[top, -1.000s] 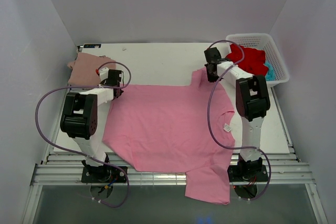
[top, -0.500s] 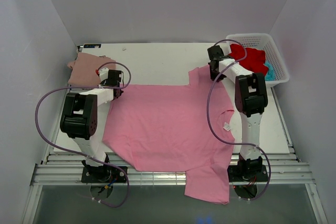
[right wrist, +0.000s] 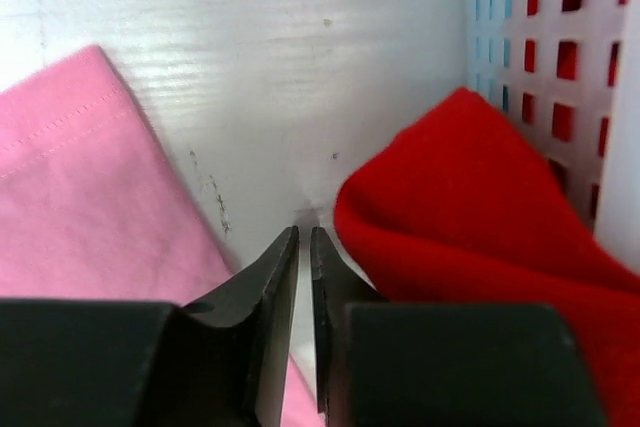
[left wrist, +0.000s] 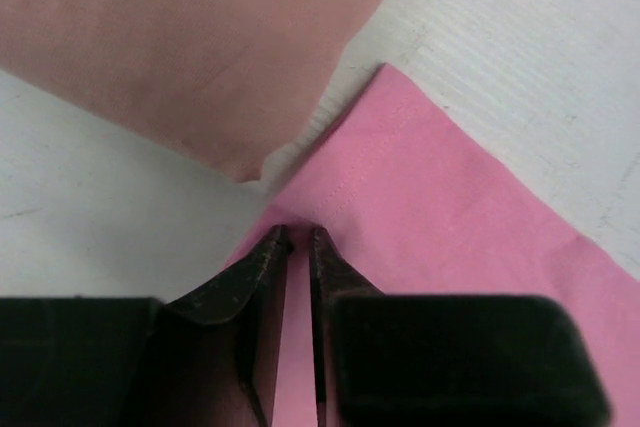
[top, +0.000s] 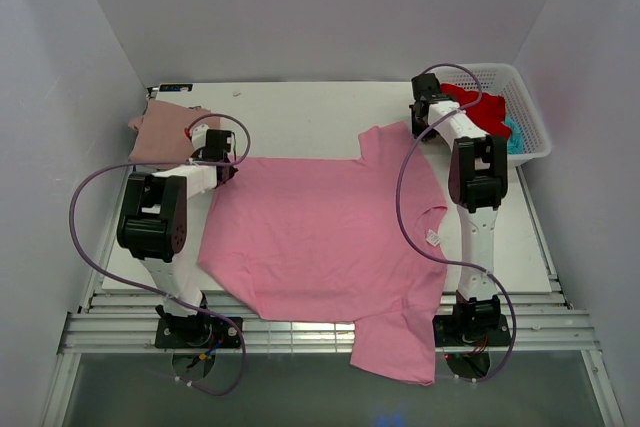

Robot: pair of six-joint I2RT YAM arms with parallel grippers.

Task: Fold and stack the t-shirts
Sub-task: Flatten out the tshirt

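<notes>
Lying spread flat across the white table (top: 300,112), the bright pink t-shirt (top: 320,237) is draping its near sleeve over the front edge. The left gripper (left wrist: 297,235) is pinching the shirt's far left hem corner, its jaws drawn to a thin slit. The right gripper (right wrist: 304,233) is standing just as narrow over bare table just beside the far sleeve's edge and is not gripping that cloth.

Being light, limp jersey, the shirt is likely to sag, wrinkle and drag wherever it is unsupported, so the stitched hems and corners are offering the surest hold.

The top camera is showing the whole outline, the small white neck label (top: 433,240), the folded dusty rose t-shirt (top: 160,132) at far left and the white basket (top: 535,132). Only the wrist cameras are showing the hem stitching, but the top camera is also showing the red t-shirt (right wrist: 470,217) bulging just beside the right fingers.
</notes>
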